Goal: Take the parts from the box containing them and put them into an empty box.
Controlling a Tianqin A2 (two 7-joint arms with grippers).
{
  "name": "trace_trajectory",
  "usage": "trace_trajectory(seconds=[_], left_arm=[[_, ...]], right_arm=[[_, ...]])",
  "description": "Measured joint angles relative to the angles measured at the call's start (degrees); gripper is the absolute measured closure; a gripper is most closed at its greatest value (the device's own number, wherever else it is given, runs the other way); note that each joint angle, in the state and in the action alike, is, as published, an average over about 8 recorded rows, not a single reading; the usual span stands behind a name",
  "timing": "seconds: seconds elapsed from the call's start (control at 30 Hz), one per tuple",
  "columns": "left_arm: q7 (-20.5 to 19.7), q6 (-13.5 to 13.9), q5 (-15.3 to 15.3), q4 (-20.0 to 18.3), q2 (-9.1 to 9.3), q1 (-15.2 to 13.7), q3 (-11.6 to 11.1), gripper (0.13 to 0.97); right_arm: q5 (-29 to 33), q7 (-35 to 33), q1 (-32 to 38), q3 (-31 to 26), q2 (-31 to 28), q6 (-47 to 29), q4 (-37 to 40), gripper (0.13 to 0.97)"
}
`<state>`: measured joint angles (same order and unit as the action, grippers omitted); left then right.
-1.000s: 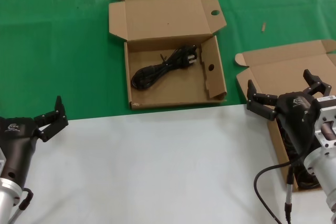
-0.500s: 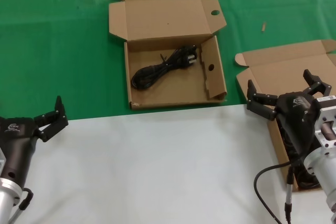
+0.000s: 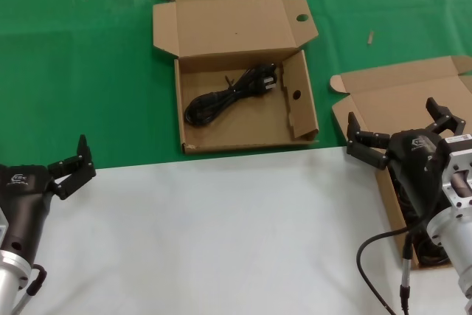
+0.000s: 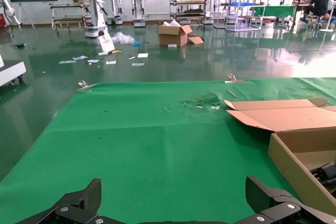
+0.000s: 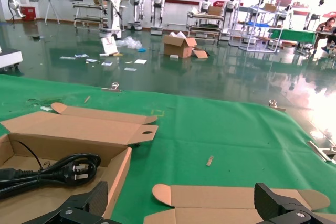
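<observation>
- cardboard is what i work with here: the holed-tab box (image 3: 243,101) sits open at centre far on the green cloth, with one black power cord (image 3: 230,94) coiled inside it.
- the plain-lidded box (image 3: 402,119) lies on the right, mostly hidden behind my right arm; something dark shows inside near the wrist, but i cannot tell what it is.
- i judge one transfer done and the next pick not yet begun.
- next i need the right gripper (image 3: 402,133) lowered into the box under it to close on a cord bundle.
- the right gripper hangs over that box's far part, fingers spread wide, holding and touching nothing.
- the left gripper (image 3: 68,166) is parked near left at the white table's (image 3: 221,241) edge, also spread wide and bare.
</observation>
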<state>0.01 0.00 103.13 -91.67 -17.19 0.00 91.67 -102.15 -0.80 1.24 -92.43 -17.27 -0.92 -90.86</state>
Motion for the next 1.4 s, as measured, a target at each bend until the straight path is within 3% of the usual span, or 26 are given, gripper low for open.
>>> trace_trajectory(seconds=[1.4], left_arm=[[0.0,0.0,0.0,0.0,0.00,0.0,0.0,0.132]], right_arm=[[0.0,0.0,0.0,0.0,0.0,0.0,0.0,0.129]])
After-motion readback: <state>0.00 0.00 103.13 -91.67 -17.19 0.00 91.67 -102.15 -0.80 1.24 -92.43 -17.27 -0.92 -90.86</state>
